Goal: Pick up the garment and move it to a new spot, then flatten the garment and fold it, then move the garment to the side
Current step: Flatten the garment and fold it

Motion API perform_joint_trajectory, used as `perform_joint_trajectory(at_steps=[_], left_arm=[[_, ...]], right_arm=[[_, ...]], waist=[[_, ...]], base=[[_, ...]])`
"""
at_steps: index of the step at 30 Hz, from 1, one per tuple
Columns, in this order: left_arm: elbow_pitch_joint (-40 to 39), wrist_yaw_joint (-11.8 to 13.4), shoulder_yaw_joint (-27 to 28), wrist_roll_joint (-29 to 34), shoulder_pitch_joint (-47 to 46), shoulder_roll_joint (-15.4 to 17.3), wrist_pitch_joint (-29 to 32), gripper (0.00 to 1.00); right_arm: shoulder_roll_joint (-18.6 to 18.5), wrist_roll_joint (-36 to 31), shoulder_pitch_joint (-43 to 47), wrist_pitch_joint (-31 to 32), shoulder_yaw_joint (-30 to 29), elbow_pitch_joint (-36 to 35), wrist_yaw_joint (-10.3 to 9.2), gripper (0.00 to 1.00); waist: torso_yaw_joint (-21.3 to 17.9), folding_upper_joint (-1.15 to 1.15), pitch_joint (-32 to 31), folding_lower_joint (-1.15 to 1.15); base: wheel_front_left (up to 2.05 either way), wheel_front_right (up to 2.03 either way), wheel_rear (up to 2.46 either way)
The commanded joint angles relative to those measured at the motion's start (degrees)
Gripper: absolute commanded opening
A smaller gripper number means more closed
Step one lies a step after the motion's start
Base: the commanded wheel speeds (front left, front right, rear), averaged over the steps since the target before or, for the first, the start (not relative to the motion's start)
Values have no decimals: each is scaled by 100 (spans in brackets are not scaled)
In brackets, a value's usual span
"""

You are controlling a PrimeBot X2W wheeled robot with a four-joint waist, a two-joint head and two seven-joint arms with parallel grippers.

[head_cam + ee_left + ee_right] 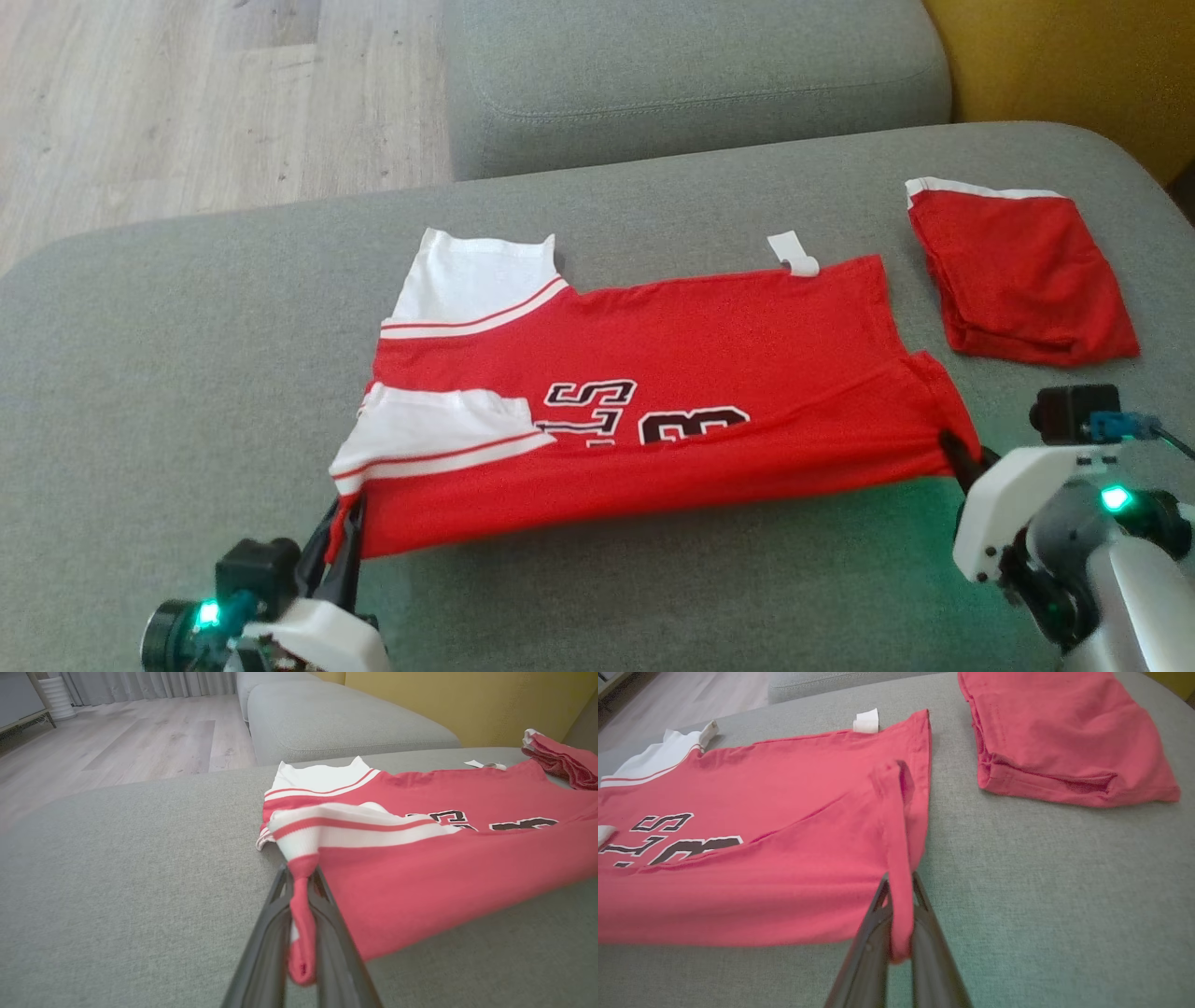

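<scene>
Two corners held: red-and-white printed jersey on grey sofa cushion.
My left fingers: clenched on sleeve corner.
My right fingers: clenched on hem corner.

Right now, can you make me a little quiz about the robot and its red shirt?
1. True or false: the left gripper and the right gripper each pinch an edge of the red jersey.
2. What lies to the right of the jersey? A: a folded red garment. B: a blue towel. C: a cup.
3. Fill in: under the jersey is a grey ____.
Key: 1 true; 2 A; 3 sofa cushion.
</scene>
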Motion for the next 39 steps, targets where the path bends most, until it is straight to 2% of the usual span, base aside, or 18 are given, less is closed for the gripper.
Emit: perform_joint_trajectory(at_steps=[1,8,9,10,11,12,13,16,21,28,33,39], left_arm=[[-218,64,232,-34,-185,202,14,0],[-500,139,162,-44,-46,243,193,0],[-500,135,148,-44,-47,247,211,0],[-497,133,138,-45,-53,248,217,8],[-485,132,131,-46,-66,244,214,32],[-469,132,127,-45,-85,240,205,86],[-451,133,126,-42,-110,234,181,100],[-399,164,165,-50,-199,195,56,100],[-436,248,362,-85,-438,125,-375,100],[-638,191,588,-99,-985,147,-817,100],[-560,21,555,-37,-1711,334,-498,100],[51,-551,357,-89,-2981,642,494,100]], right_arm=[[-161,34,-125,37,13,-304,20,0],[27,26,229,300,-138,-796,20,0],[60,22,245,289,-171,-838,20,31],[93,2,254,248,-210,-881,20,98],[131,-22,262,219,-259,-905,20,100],[166,-46,264,199,-290,-924,20,100],[201,-60,256,160,-313,-952,20,100],[299,-80,189,-31,-402,-1037,20,100],[380,-135,-79,-710,-516,-1162,20,100],[461,-284,-556,-1618,-509,-1137,20,100],[511,-365,-949,-1881,-386,-1019,20,100],[484,-454,-1539,-2045,-215,-876,20,100]], waist=[[5,0,7,1],[2,0,54,1],[-2,0,67,1],[-6,0,81,1],[-9,0,94,1],[-12,0,107,1],[-16,0,122,1],[-34,0,162,1],[-73,0,281,1],[-161,0,549,1],[-261,0,931,1],[-423,0,1579,1]], base=[[0,0,0],[0,0,0],[0,0,0],[0,0,0],[0,0,0],[0,0,0],[0,0,0],[0,0,0],[0,0,0],[0,0,0],[0,0,0],[0,0,0]])
